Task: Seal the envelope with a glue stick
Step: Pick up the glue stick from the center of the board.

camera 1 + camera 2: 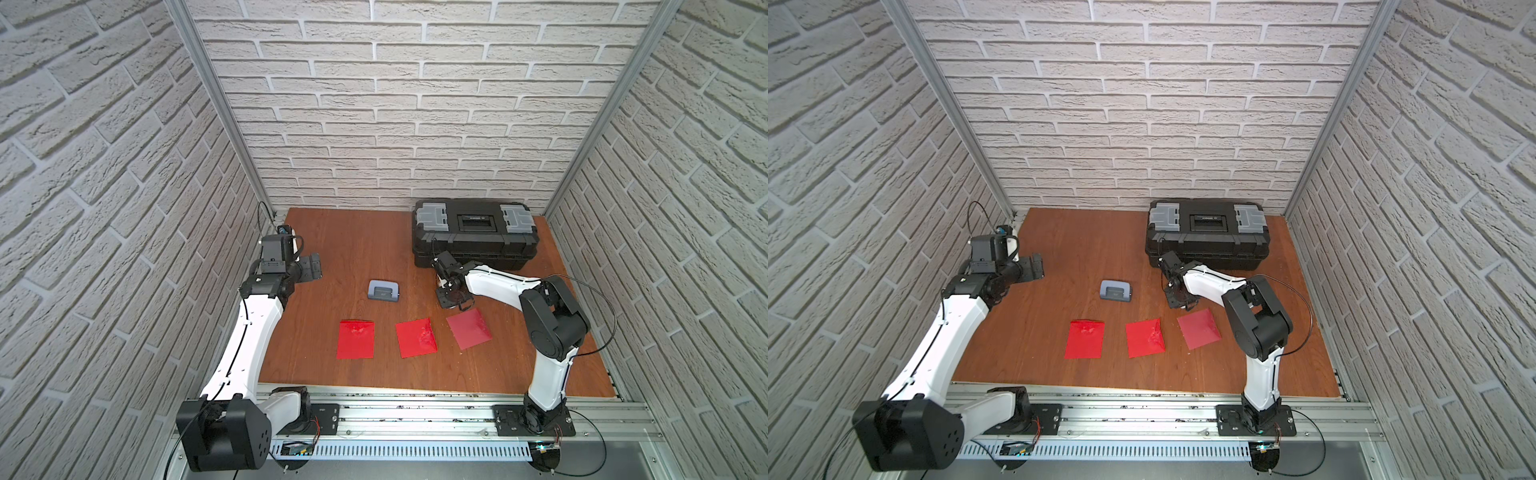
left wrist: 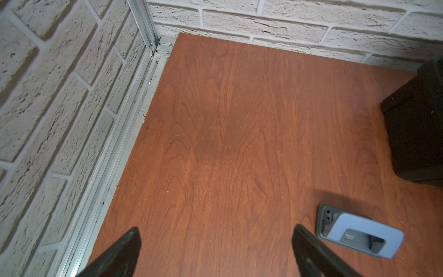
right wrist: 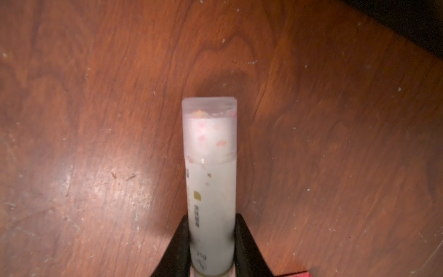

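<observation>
While L hand [image 2: 215,251] hangs wide open, empty, over desk [image 1: 353,237] at left, R hand [image 3: 211,230] at right grips glue stick [image 3: 210,182] low on tube, cap [image 3: 209,124] on, near rightmost envelope [image 1: 468,329]. Best bet for pickup: lift straight, keep squeeze firm, leave cap end clear so L hand can pull it off.

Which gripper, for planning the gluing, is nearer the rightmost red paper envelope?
Right. The right gripper is just behind that envelope; the left gripper is across the wooden table.
</observation>
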